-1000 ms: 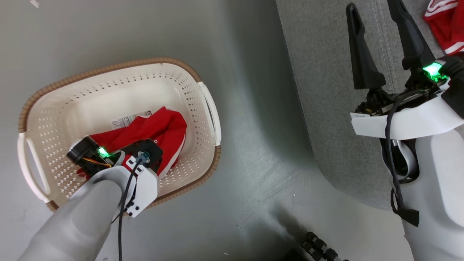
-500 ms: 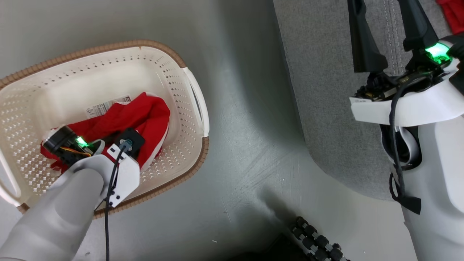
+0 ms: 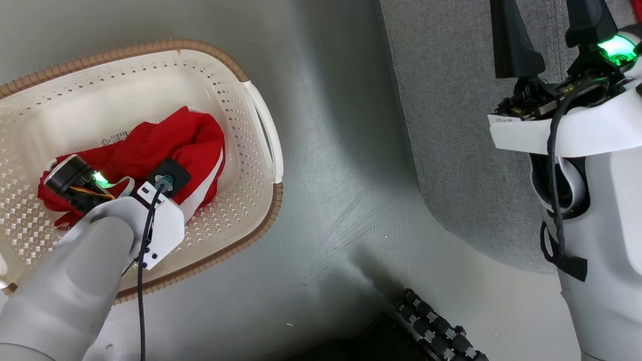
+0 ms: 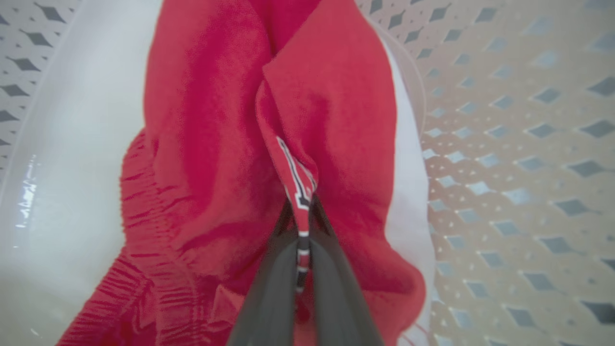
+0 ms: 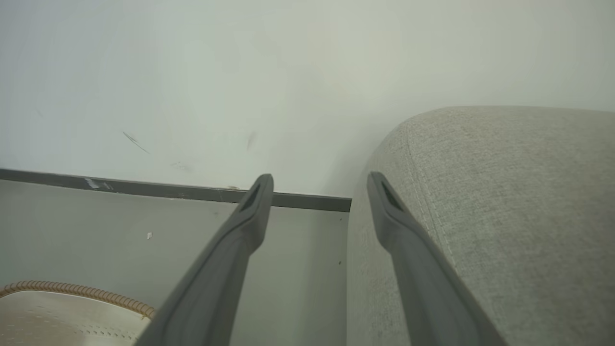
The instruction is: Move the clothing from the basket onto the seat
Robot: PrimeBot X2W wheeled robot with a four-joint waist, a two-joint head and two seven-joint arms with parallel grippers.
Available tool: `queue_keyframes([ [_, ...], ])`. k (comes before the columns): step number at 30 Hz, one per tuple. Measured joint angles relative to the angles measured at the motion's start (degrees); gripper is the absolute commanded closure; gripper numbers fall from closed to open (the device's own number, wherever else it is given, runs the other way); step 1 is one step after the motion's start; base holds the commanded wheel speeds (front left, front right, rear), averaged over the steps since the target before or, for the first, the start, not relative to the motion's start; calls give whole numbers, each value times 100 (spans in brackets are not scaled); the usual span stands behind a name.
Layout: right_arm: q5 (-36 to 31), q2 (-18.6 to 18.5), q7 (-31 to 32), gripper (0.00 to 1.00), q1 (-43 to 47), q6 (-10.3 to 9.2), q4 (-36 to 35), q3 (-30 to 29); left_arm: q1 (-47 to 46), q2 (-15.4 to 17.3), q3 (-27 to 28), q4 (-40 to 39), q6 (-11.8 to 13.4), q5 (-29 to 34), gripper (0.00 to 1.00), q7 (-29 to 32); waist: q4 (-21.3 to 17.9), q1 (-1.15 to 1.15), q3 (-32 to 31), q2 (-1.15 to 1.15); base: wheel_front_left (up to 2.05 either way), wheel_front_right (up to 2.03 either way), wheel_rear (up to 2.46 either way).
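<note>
My left gripper [image 4: 301, 216] just clamped a fold of the clothing [image 4: 211, 144] in the basket [image 3: 251, 165]; lift looks good. My right gripper [image 5: 319, 182] sits by the seat [image 5: 504, 192], jaws apart, empty.

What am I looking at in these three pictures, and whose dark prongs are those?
It is a two-armed robot. The wide picture looks down from its head; the other two come from cameras on its wrists, each looking along that arm's two dark fingers. On the floor stands a cream laundry basket near a grey seat. The left gripper is down in the basket, shut on a fold of a red garment. The right gripper is open and holds nothing, near the seat's edge.
</note>
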Motion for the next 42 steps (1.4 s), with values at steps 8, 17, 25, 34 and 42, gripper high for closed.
queue_keyframes([
  [8, -18, -1, 0, 0, -64, 0, 76, -4, -25, -56, 145, -121, 103, -63, 100, -344, 74, 0, -83, 0, 0, 0, 0],
  [17, -93, -1, 0, 0, -68, 0, 211, -13, -22, -114, 385, -401, 347, -248, 100, -834, 222, 0, -292, 0, 0, 0, 0],
  [25, -185, -2, -1, 0, -66, 0, 327, -32, 3, -146, 676, -721, 615, -439, 100, -1261, 389, 0, -569, 0, 0, 0, 0],
  [34, -366, -5, -1, 0, -20, 0, 583, -114, 113, -137, 917, -1145, 834, -580, 100, -1577, 597, 0, -983, 0, 0, 0, 0],
  [42, -482, -11, -1, 0, 97, 0, 751, -168, 125, -146, 1211, -1475, 843, -922, 100, -1657, 794, 0, -1436, 0, 0, 0, 0],
])
